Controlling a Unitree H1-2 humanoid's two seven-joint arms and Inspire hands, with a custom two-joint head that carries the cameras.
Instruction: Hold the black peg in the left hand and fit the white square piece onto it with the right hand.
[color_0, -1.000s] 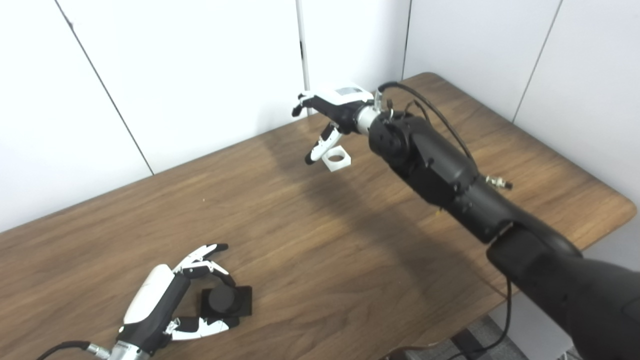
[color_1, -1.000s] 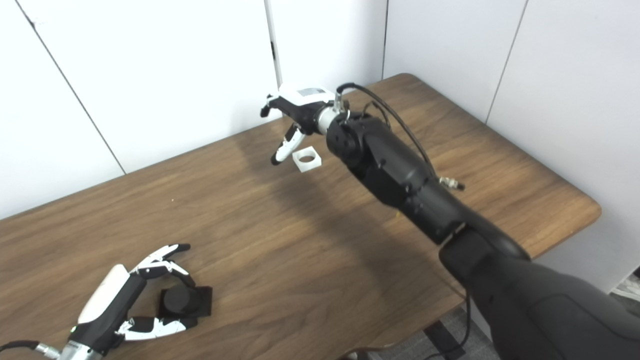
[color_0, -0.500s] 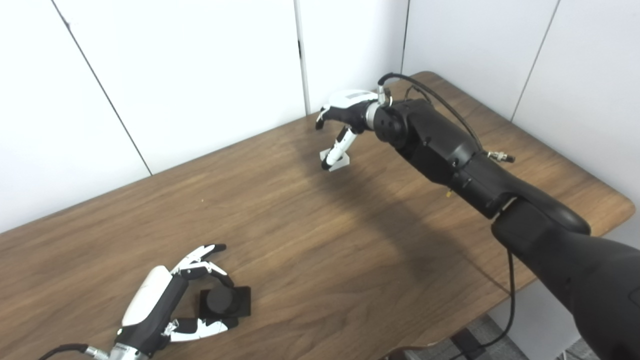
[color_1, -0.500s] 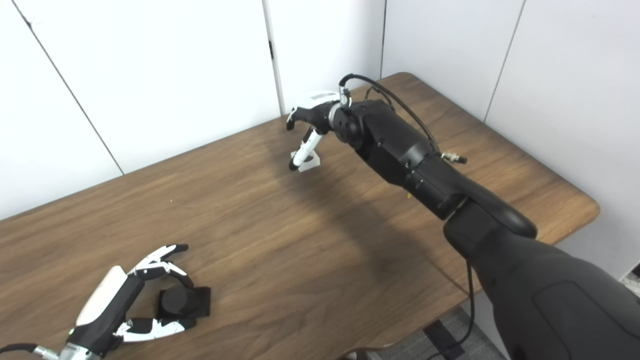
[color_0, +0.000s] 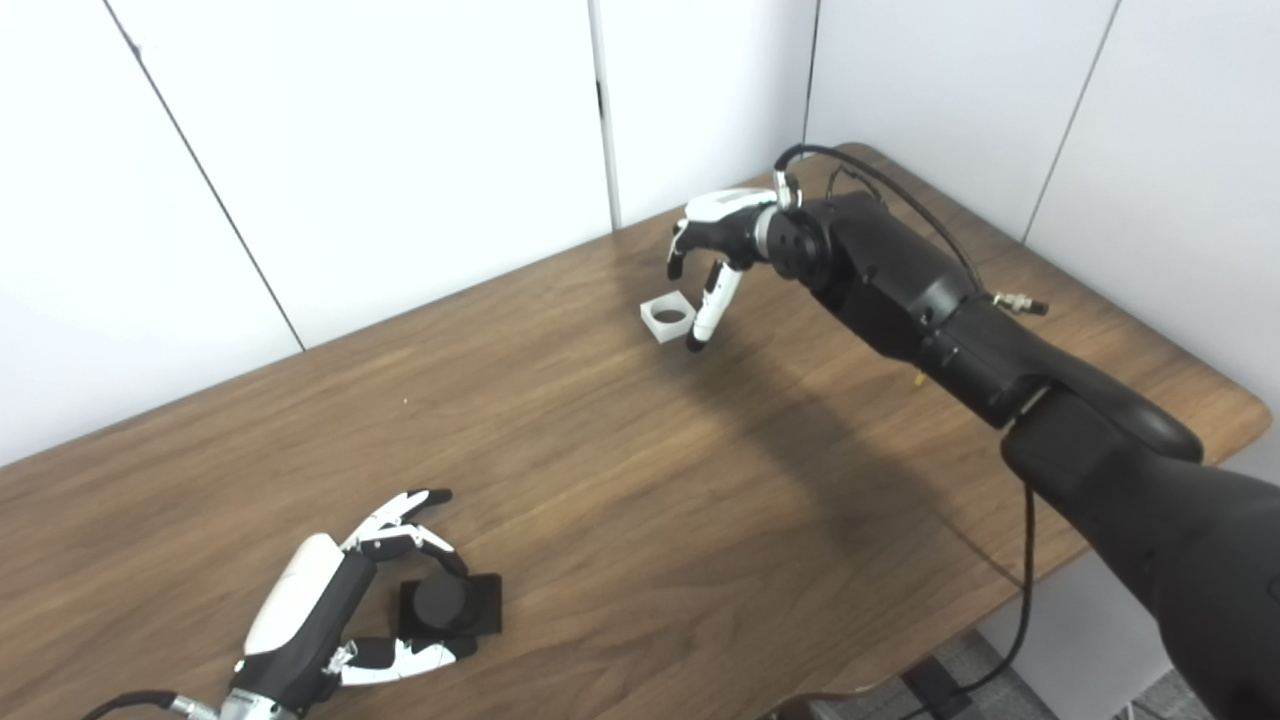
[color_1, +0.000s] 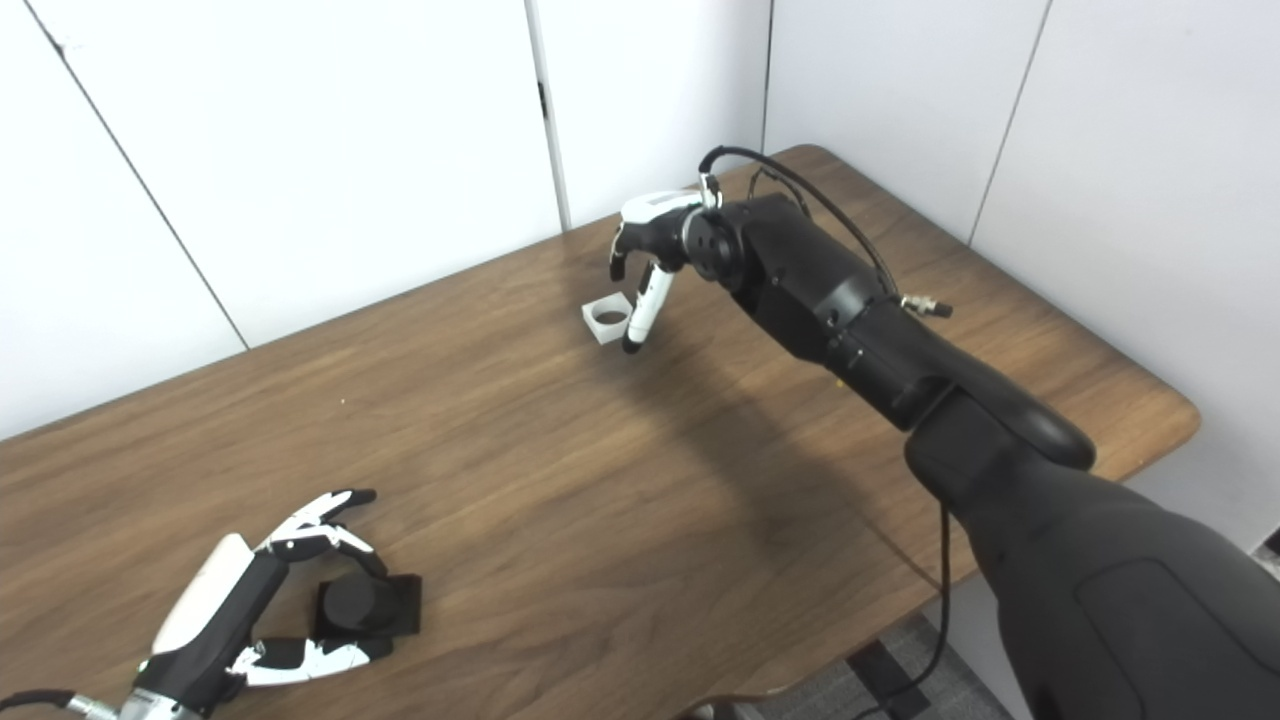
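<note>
Reach phase: the right robot hand (color_0: 712, 262), fingers apart and empty, hangs just beside the white square piece (color_0: 667, 319) and must next close on it, while the left robot hand (color_0: 330, 610), fingers spread, cups the black peg (color_0: 447, 605) on the desk (color_0: 620, 480).

1. No text, label, brand, number or sign is showing legibly in either view.
2. A small grey patch on the right hand (color_0: 722, 222) is showing no readable characters.

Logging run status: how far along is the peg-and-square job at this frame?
Done: nothing assembled. In hand: the left hand has its fingers curled around the black round peg on its square base, which sits on the brown wooden table; the right hand is open beside the white square piece with a round hole, not gripping it. Left: grasp both, lift, fit the piece on.
</note>
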